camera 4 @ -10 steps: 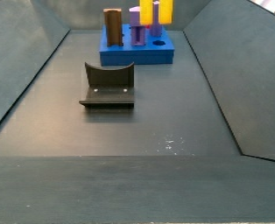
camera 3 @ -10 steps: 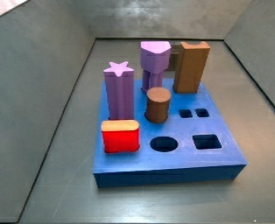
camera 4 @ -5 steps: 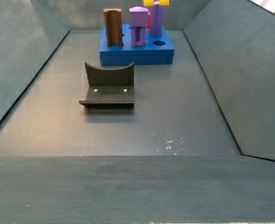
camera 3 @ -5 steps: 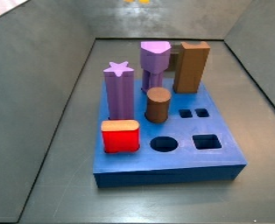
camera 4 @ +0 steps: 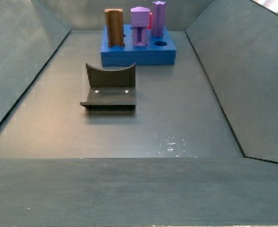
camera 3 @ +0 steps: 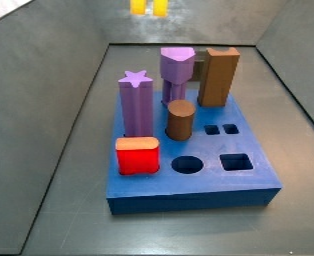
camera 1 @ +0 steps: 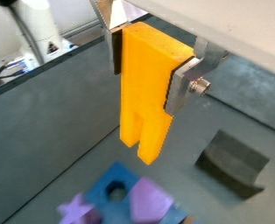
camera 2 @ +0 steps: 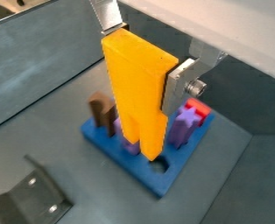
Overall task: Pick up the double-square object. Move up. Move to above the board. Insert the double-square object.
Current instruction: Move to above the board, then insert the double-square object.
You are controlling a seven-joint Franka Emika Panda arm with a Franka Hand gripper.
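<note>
Pickup and lift look done: gripper [camera 2: 140,63] clamped on yellow block [camera 2: 137,92], high over board [camera 2: 151,171]. Twin square holes [camera 3: 223,129] empty, so insert left.

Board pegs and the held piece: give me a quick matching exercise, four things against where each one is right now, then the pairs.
Things:
1. double-square object
2. red block
3. star-topped purple peg
4. fixture

Places:
A. on the floor, apart from the board
B. between the fingers of the gripper, high above the board
C. at a front corner of the board in a side view
D. standing just behind the red block

Pairs: 1-B, 2-C, 3-D, 4-A
</note>
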